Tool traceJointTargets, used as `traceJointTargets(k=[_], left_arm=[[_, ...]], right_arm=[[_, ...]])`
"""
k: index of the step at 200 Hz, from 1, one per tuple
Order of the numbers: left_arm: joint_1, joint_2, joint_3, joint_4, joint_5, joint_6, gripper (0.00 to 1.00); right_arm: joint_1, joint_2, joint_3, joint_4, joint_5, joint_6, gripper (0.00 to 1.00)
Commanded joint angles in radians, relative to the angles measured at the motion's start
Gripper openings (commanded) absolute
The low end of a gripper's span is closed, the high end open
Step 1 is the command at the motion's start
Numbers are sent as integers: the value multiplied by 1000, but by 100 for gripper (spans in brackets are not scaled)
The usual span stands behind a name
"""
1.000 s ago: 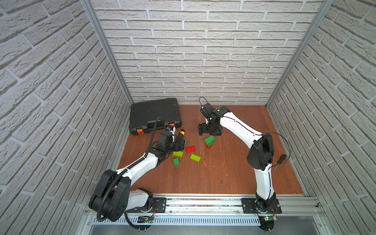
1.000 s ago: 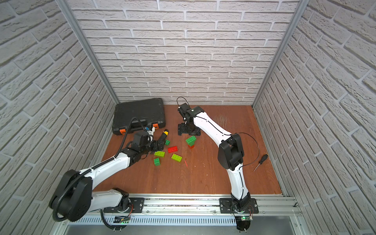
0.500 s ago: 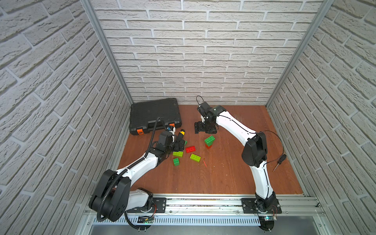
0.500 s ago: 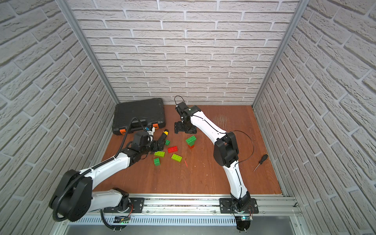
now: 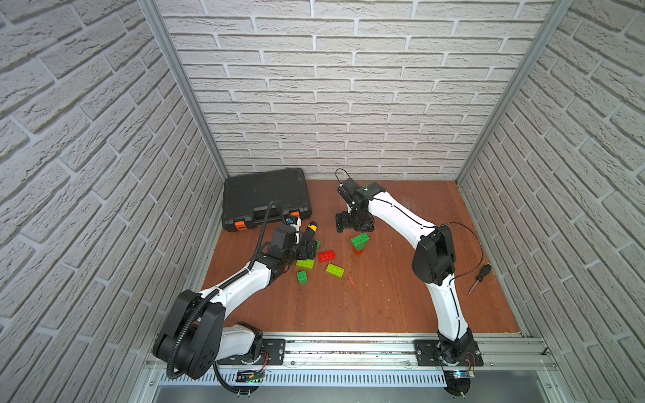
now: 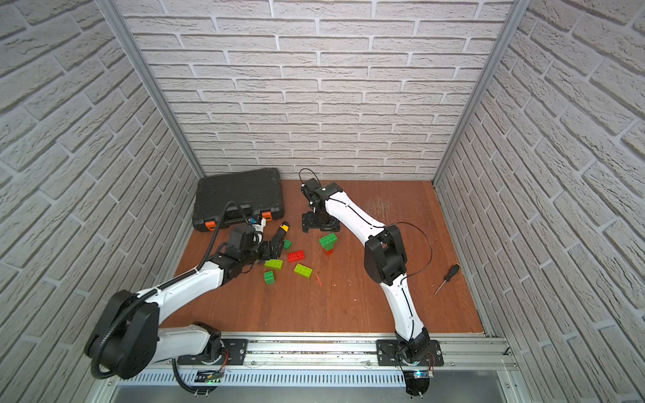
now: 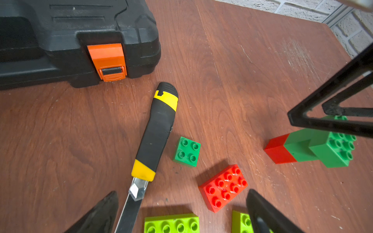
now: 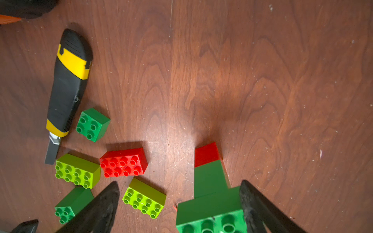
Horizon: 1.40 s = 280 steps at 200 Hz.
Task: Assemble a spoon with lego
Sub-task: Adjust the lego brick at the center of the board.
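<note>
Partly built spoon [image 5: 360, 243], red base under dark green bricks, is shown upright on the tabletop [image 5: 384, 296]; right gripper [image 5: 354, 226], jaws apart and empty, is held just behind it; left gripper [image 5: 307, 249], jaws wide apart and empty, is held over loose lego [image 5: 327, 255] beside the utility knife [image 5: 311, 228].

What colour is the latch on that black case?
Orange latch, clearest in the left wrist view.

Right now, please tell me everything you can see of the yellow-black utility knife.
The utility knife lies flat on the wooden table. Black rubbery-looking handle, yellow band at each end, metal blade extended. Its butt points past the right end of the black case; its blade runs below the open left gripper. A dark green square brick sits close beside it.
</note>
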Motion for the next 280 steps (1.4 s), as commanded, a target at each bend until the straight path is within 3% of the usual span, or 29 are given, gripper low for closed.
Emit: traceJointTargets(k=[1, 280], left_arm=[[8, 5, 18, 7, 1, -5, 98], [8, 3, 24, -2, 4, -8, 98]], right_arm=[[-5, -17, 7, -19, 23, 15, 92], [-6, -101, -96, -47, 37, 69, 92]])
